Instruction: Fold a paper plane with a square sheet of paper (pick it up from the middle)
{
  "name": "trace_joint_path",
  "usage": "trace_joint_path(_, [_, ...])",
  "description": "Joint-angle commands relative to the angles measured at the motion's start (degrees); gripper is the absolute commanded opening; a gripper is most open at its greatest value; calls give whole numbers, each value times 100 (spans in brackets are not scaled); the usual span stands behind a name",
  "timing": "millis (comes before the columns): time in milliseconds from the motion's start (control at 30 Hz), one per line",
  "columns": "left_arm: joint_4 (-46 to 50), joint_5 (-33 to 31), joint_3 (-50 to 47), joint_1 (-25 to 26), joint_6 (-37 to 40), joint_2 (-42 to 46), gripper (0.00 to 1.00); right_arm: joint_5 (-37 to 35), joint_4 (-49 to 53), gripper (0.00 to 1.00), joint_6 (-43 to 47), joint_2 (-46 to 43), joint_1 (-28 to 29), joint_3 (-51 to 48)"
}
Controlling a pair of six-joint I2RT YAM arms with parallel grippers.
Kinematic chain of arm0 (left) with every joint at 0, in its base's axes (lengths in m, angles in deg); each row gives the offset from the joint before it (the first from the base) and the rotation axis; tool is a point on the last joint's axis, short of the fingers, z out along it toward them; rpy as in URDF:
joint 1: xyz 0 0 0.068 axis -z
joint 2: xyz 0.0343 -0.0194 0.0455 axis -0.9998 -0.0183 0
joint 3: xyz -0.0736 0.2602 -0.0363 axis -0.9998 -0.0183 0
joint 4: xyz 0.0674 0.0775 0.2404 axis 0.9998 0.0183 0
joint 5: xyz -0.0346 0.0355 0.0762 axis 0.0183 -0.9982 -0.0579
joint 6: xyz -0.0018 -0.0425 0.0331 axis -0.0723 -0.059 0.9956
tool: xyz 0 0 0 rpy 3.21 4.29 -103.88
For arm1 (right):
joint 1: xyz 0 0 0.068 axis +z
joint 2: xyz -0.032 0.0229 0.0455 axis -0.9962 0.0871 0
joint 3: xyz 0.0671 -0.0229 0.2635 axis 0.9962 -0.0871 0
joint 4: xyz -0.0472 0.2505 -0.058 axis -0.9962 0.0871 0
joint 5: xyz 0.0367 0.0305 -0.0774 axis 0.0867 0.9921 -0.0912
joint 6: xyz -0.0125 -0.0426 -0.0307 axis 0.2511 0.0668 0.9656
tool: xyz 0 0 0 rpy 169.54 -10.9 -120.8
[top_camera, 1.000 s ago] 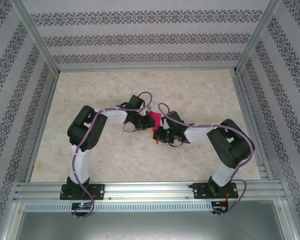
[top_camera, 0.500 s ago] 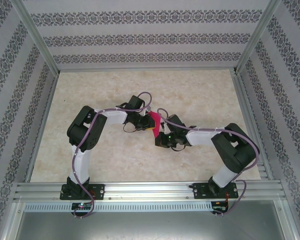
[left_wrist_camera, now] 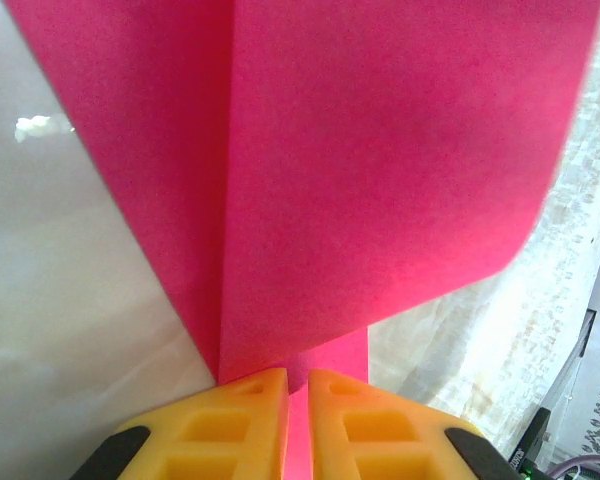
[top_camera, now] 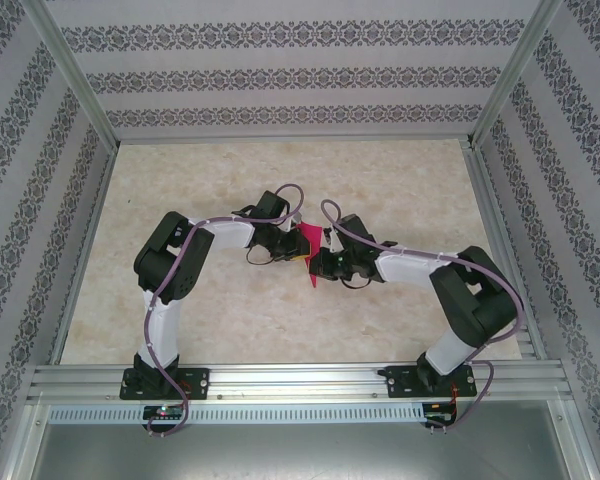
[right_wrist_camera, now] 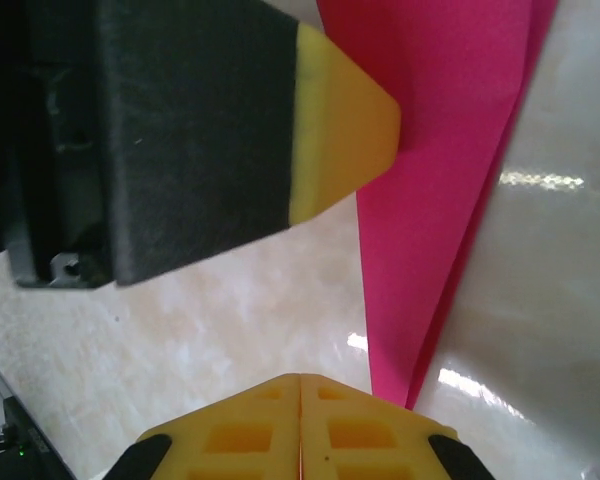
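Top external view: the folded magenta paper plane stands off the marble-patterned table near its middle, between the two arms. The left gripper meets the plane from its left side, and the right gripper sits just beside the plane's lower right edge. Left wrist view: the yellow fingers are slightly apart at the plane, with a thin pink strip visible between them. Above the fingers the paper fans out in two panels divided by a straight crease. Right wrist view: the right gripper's own yellow fingers are pressed together with no paper seen between them. The plane's narrow pointed end lies just to the right of their tips. Whether that end touches the fingers cannot be told. One yellow-tipped left finger presses against the plane higher up.
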Motion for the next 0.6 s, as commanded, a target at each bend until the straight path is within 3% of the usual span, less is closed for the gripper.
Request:
trace_joint_path(0, [507,-253,-110,25,66,-136,16,-114,-196,7,-80,286,62,215])
trace_joint_path(267, [493,-100,114,7,344,-31,18,-346,132,7,-5,630,54,42])
trace_joint_path(567, [211,355,463,-75,1503,139,24,-423,927,7,459,680,-40,-217])
